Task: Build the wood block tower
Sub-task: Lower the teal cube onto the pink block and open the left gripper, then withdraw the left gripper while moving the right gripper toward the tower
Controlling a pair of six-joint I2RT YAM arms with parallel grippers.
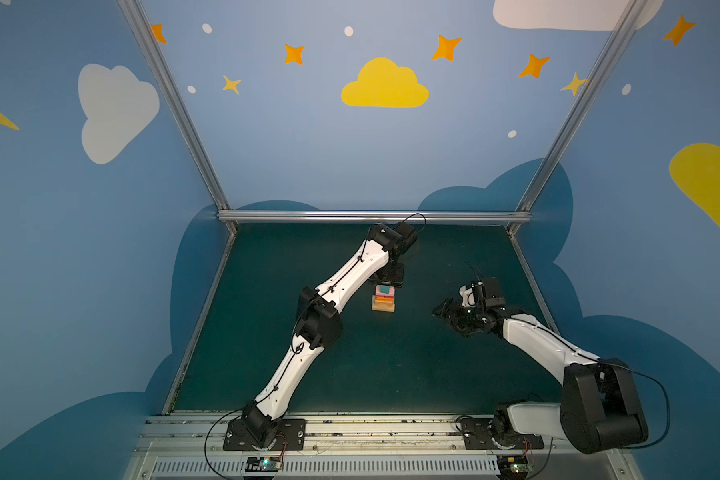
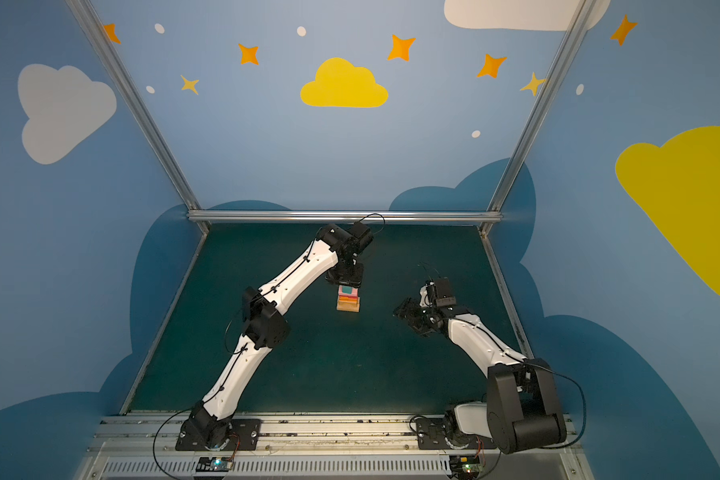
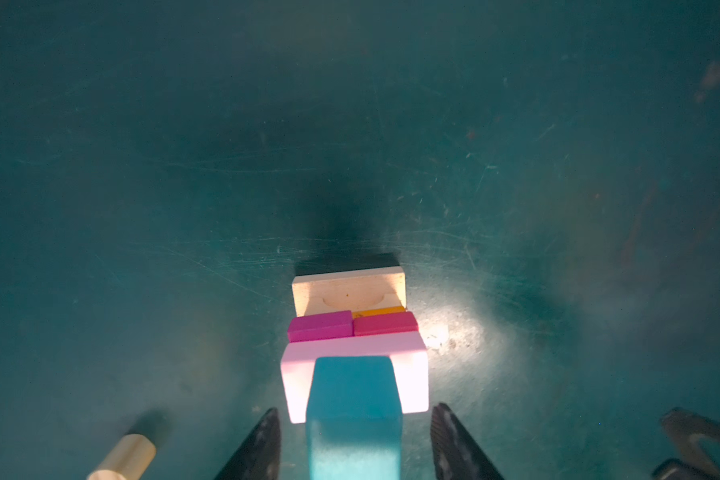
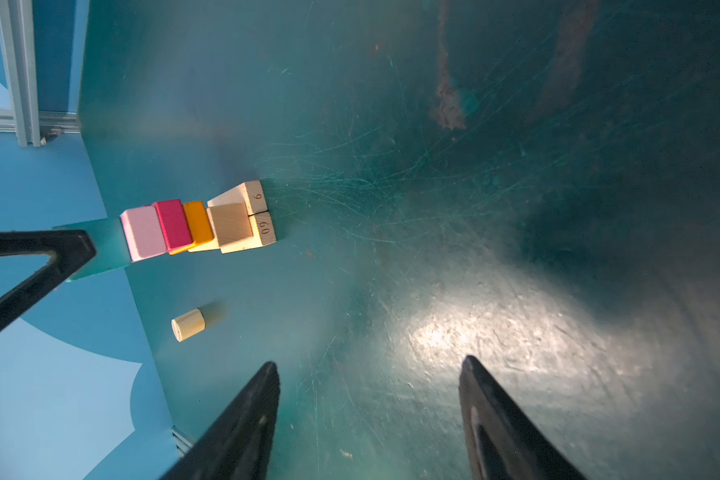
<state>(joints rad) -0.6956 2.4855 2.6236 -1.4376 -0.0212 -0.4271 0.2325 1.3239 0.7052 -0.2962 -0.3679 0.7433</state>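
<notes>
A: Start at the near side. What is the right gripper (image 4: 368, 361) doing?

B: It hangs over the right part of the green table (image 1: 350, 374), jaws wide apart, nothing between them.

A: And the tower (image 1: 384, 301)?

B: A little farther in, about mid-table. It has tan oblongs (image 4: 262, 232) at the bottom, then an orange oblong (image 4: 198, 222). Above that a magenta cube (image 3: 320, 330) and a red cube (image 3: 385, 324) sit side by side, then a pink oblong (image 3: 350, 345), with a teal cube (image 3: 354, 395) on top.

A: Does the left gripper (image 3: 356, 407) have that cube?

B: No. It is right over the tower with a finger on either side of the teal cube. A gap shows on both sides, so the jaws are parted and grip nothing.

A: The tan cylinder (image 4: 188, 325)?

B: It stands upright on the table, near the tower's foot but apart from it. Both top views hide it, so I cannot tell which side.
</notes>
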